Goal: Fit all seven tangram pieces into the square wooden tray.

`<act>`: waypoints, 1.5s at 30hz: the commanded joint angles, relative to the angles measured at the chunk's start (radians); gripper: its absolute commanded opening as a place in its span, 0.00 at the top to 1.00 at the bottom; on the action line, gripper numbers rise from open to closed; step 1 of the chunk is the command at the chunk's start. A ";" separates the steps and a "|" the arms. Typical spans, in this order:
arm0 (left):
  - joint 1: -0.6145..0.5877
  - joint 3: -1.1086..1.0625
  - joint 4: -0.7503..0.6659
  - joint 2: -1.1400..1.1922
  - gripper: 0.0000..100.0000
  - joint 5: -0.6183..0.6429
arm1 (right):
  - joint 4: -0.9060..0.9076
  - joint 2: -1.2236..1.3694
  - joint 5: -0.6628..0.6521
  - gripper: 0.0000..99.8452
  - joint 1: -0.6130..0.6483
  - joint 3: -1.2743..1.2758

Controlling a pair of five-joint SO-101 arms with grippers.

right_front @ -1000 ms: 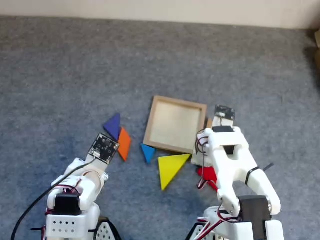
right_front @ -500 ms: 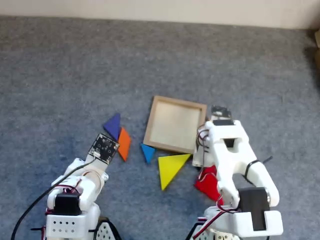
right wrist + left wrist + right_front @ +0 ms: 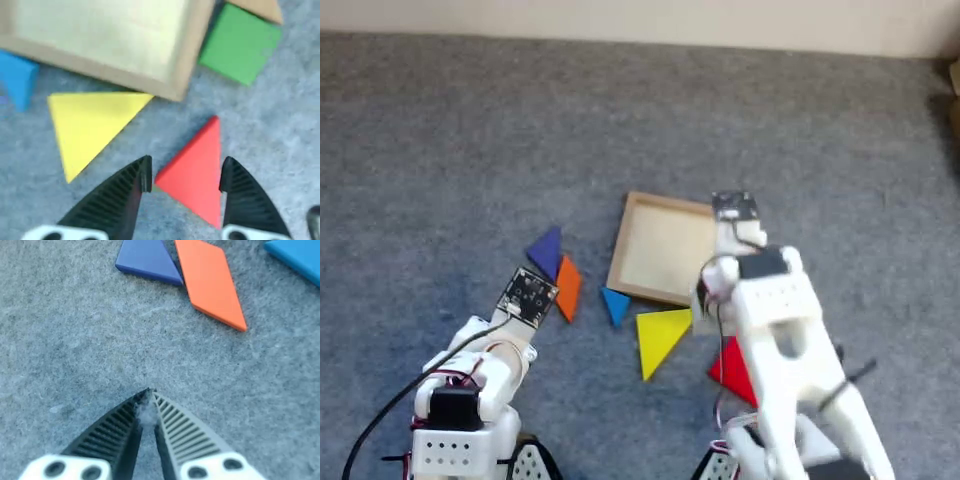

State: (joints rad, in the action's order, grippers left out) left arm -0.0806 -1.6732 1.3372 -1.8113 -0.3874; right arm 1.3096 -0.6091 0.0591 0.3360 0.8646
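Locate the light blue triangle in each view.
High view: light blue triangle between orange parallelogram and yellow triangle.
Left wrist view: cut by the frame edge, past the orange parallelogram.
Right wrist view: at a corner of the wooden tray.
Shared landmark: yellow triangle, high and right wrist.

Square wooden tray (image 3: 660, 250): bare inside, flat, mid-worktop.

All pieces lie flat outside it:
- Dark blue triangle (image 3: 547, 250), just beside orange parallelogram (image 3: 568, 287), apart from the tray.
- Small light blue triangle (image 3: 615, 304) and large yellow triangle (image 3: 660, 338), at the tray's rim.
- Red triangle (image 3: 728, 368), near the yellow.
- Green square (image 3: 240, 42) and tan triangle (image 3: 257, 7), beside the tray's corner.
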 commanded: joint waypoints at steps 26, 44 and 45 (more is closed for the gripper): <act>-0.007 -0.022 0.003 -0.022 0.99 -0.009 | -0.223 0.332 0.074 0.58 0.090 0.133; -0.007 -0.022 0.003 -0.022 0.99 -0.009 | -0.166 0.369 -0.060 0.58 0.077 0.125; -0.007 -0.022 0.003 -0.022 0.99 -0.009 | -0.166 0.366 -0.060 0.58 0.079 0.131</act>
State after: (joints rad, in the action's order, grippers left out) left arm -0.0806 -1.6732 1.3372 -1.8113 -0.3874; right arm 1.1162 -0.2562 0.0146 0.4081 0.9889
